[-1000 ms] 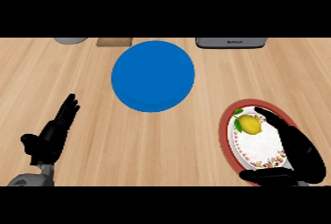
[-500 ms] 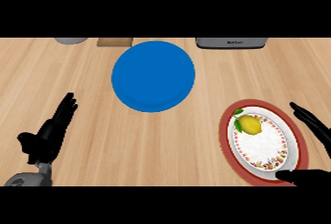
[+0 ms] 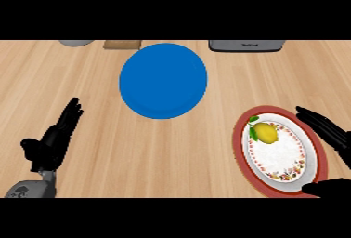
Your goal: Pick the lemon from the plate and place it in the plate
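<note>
A yellow lemon [image 3: 266, 133] with a green leaf lies on the upper part of a white, flower-rimmed plate [image 3: 291, 160] with a red border at the right. A plain blue plate [image 3: 163, 80] sits at the centre back. My right hand [image 3: 328, 132] is open at the right edge, fingers straight along the red rim, thumb showing near the plate's lower edge; it does not touch the lemon. My left hand [image 3: 51, 143] rests open at the lower left, fingers up.
Along the back edge stand a grey appliance [image 3: 245, 45], a brown block [image 3: 122, 44] and a grey round object [image 3: 75, 42]. Bare wooden counter [image 3: 171, 153] lies between the two plates and my hands.
My right hand has pulled back from over the right side of the plate toward the right edge and opened; the lemon stays on the flower-rimmed plate. The left hand has not moved.
</note>
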`<control>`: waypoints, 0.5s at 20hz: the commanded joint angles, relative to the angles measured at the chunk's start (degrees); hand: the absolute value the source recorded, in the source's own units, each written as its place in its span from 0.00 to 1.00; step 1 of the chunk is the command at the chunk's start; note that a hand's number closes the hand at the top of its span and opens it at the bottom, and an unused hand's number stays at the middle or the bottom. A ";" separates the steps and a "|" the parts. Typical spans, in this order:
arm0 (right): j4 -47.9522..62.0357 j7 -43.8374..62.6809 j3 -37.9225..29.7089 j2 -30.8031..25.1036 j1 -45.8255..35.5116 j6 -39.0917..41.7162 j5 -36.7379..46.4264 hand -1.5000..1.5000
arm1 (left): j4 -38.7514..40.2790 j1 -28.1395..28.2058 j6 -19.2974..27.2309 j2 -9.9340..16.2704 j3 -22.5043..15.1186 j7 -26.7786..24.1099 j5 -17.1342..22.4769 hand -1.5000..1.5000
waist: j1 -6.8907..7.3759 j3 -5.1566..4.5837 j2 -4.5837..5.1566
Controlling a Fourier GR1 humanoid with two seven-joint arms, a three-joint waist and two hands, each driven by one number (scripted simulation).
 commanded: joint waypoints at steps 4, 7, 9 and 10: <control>2.37 7.88 1.83 3.92 -5.43 2.67 8.35 0.00 | -2.09 2.14 1.17 -3.33 -0.65 0.73 -2.60 0.50 | 0.36 0.04 0.03; 1.66 9.75 -2.29 -1.31 -6.03 7.16 7.89 0.00 | -2.68 2.48 -1.71 -0.66 1.13 0.35 -1.51 0.50 | 0.23 0.02 -0.03; 4.31 10.00 0.77 4.27 -7.55 5.31 13.18 0.00 | -3.82 1.43 -0.76 -1.96 1.69 2.27 -2.45 0.50 | 0.25 0.04 0.01; 3.64 13.57 4.51 6.32 -9.49 4.99 15.32 0.00 | -0.93 -2.69 -0.27 -2.31 1.40 3.51 -2.94 0.50 | 0.22 0.03 0.05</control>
